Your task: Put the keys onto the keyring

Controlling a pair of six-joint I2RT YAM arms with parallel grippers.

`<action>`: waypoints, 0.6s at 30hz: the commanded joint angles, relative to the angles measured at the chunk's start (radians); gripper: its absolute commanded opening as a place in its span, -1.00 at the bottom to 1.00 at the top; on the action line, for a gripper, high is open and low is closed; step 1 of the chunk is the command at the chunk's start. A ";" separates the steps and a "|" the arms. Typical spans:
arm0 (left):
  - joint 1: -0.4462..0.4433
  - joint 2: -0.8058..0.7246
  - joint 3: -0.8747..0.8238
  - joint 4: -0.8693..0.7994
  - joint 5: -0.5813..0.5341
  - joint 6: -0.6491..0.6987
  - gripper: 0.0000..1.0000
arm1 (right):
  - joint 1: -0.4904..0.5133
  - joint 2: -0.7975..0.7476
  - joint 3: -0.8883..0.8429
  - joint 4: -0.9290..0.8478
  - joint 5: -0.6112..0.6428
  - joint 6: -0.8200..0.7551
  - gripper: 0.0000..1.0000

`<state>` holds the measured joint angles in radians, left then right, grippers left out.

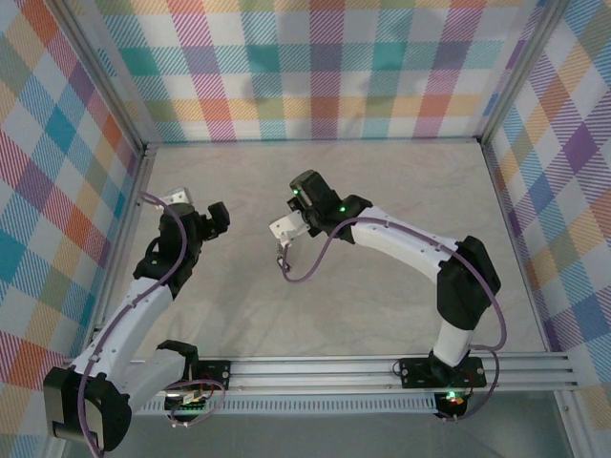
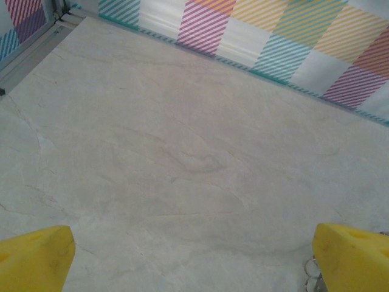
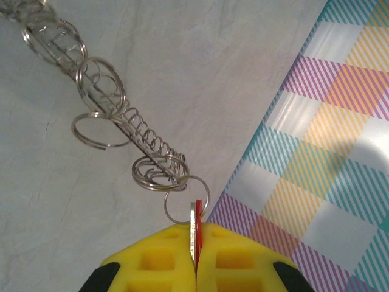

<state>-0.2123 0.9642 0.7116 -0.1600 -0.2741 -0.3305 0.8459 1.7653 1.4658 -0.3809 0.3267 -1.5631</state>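
Right gripper (image 3: 196,246): closed fully, pinching the red key (image 3: 197,226) edge-on between the yellow fingers (image 3: 176,243). Left gripper (image 2: 194,258): wide open, nothing held.

Keyring (image 3: 141,135): noted as a string of wire split rings threaded along a thin coiled spring, not a single hoop. Near end right at the red key, small end ring (image 3: 186,196) meeting the key's top edge; rest trailing away from the right gripper. In the top view, hanging just below the right gripper, over the middle of the worktop (image 1: 382,181); cannot tell whether the lower end touches down. Left gripper to the left of the keyring, near but apart. In the left wrist view, a few rings (image 2: 311,275) just beside its right fingertip (image 2: 352,255).

Step in hand, as judged: carrying the keyring, hung from the red key by its end ring.

Next move, as judged: open the right gripper and let the key and keyring go onto the worktop. Thin springy wire likely to swing or slip.
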 commanded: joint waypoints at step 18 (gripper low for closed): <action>0.013 -0.009 -0.058 0.008 0.031 -0.091 1.00 | -0.024 -0.122 -0.292 0.040 0.080 0.271 -1.00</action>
<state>-0.2111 0.9562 0.6750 -0.1791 -0.2611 -0.3920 0.8345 1.7161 1.2114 -0.3485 0.3969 -1.3655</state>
